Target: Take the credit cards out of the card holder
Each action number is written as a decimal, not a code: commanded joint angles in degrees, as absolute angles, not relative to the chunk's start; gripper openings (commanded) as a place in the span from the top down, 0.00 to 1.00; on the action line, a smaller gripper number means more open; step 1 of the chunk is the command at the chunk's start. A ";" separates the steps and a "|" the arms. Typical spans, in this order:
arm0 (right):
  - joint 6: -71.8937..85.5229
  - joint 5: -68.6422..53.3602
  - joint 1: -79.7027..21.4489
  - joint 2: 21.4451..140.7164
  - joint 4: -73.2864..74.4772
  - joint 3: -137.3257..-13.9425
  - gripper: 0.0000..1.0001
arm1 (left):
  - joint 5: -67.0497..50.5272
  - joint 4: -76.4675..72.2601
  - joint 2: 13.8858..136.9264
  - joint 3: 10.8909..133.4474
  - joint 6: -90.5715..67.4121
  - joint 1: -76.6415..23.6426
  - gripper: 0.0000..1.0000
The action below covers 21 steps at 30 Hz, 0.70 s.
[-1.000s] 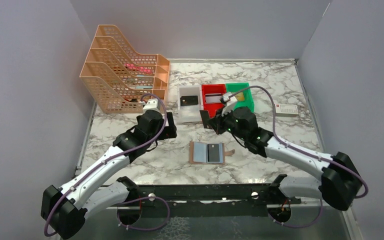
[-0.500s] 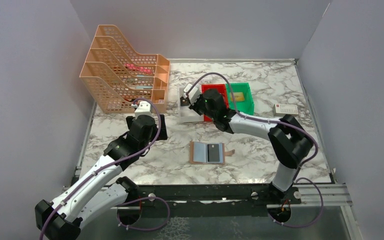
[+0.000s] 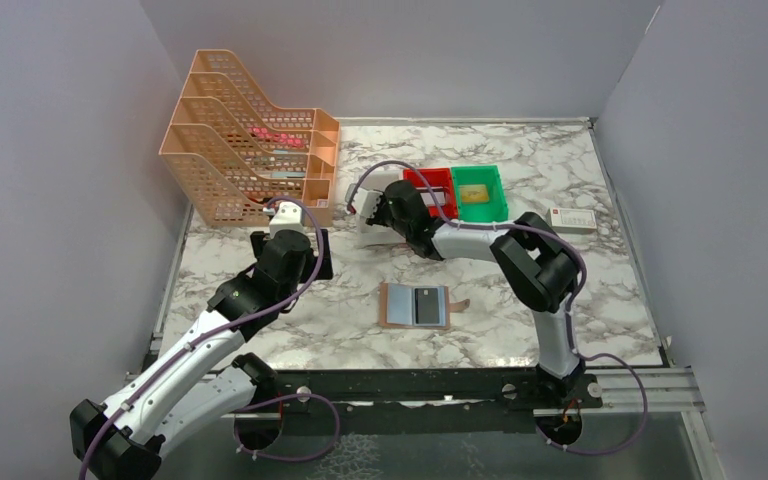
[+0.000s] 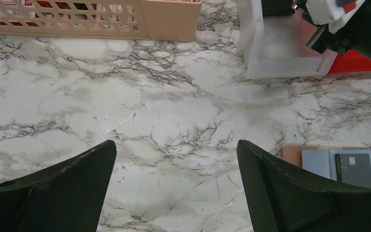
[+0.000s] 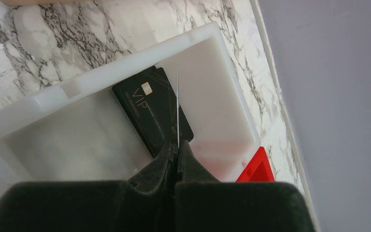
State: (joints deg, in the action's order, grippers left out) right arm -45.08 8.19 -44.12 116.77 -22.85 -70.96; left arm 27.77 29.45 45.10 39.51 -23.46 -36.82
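One thin card (image 5: 178, 96) edge-on in clenched R pincer (image 5: 178, 147), long axis pointed straight out over white bin (image 5: 222, 72); black VIP card (image 5: 147, 108) lay diagonal inside. L pincer (image 4: 176, 145) released.

The right fingers (image 5: 166, 162) swing toward 11 o'clock, from beside the red bin (image 3: 430, 182) to over the white bin (image 5: 101, 77); the left arm (image 3: 200, 345) shifts slightly toward 9 o'clock.

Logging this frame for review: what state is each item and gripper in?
card holder: open flat
dark card: in the card holder
black VIP card: flat in white bin
thin card: edge-on over white bin
left gripper: open, empty
right gripper: shut on thin card
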 commanded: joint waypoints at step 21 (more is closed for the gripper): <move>-49.61 10.49 -43.77 120.78 -28.92 -73.14 0.64 | 29.71 29.06 44.85 39.64 -22.24 -36.65 0.01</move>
